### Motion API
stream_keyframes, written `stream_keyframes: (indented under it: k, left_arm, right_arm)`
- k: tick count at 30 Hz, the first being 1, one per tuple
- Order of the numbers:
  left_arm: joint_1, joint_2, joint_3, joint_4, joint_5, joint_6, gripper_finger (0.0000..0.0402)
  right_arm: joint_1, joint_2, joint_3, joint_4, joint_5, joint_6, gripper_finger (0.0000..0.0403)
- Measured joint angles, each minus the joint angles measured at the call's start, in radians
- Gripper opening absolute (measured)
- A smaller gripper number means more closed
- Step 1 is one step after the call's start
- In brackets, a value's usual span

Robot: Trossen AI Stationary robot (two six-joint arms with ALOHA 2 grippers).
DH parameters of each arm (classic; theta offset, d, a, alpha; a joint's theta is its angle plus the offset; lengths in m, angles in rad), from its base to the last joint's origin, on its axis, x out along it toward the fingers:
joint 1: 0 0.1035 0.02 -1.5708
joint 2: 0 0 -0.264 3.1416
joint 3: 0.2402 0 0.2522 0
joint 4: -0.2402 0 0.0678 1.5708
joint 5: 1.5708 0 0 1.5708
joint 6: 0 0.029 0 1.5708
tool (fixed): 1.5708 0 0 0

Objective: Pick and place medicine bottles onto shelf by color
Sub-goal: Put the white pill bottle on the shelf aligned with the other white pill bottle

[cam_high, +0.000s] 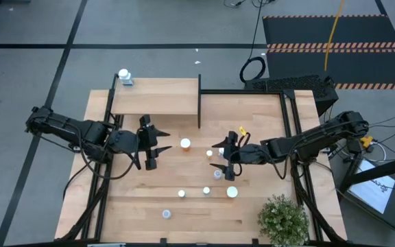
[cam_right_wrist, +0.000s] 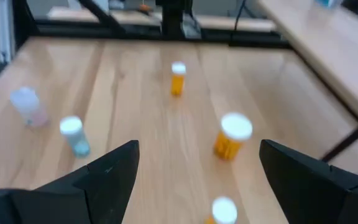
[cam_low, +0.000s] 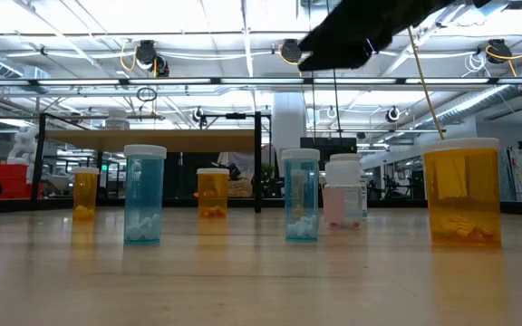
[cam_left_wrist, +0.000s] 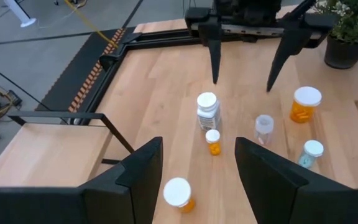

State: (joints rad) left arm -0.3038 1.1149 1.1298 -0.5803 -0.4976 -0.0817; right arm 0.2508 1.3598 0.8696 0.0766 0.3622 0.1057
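Both grippers, left (cam_high: 158,140) and right (cam_high: 219,156), hang open over the tabletop (cam_high: 266,123). Bottles (cam_high: 185,143) stand loose between them, one on the shelf (cam_high: 156,96); light, rigid, probably slippery, best pinched mid-body.

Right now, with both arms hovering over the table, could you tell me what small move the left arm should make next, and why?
Probably ease the left pincer forward and down around the orange bottle. Its jaws are open and empty, that bottle stands just ahead of them in the left wrist view, and the shelf so far holds only one bottle.
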Motion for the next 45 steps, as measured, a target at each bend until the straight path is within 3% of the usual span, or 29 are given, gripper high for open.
stream_keyframes:
  k: [20, 33, 45]
  left_arm:
    - [0.001, 0.033, 0.000, -0.004, 0.002, -0.001, 0.0200]
    - [0.001, 0.034, 0.000, 0.001, 0.002, -0.009, 0.0200]
    - [0.001, 0.034, 0.000, -0.001, 0.002, -0.002, 0.0200]
  right_arm:
    - [-0.002, -0.117, 0.000, -0.505, 0.024, 0.147, 0.0329]
    - [-0.067, 0.000, 0.000, -0.508, 0.055, 0.138, 0.0329]
    - [-0.140, 0.096, 0.000, -0.444, -0.027, 0.095, 0.0329]
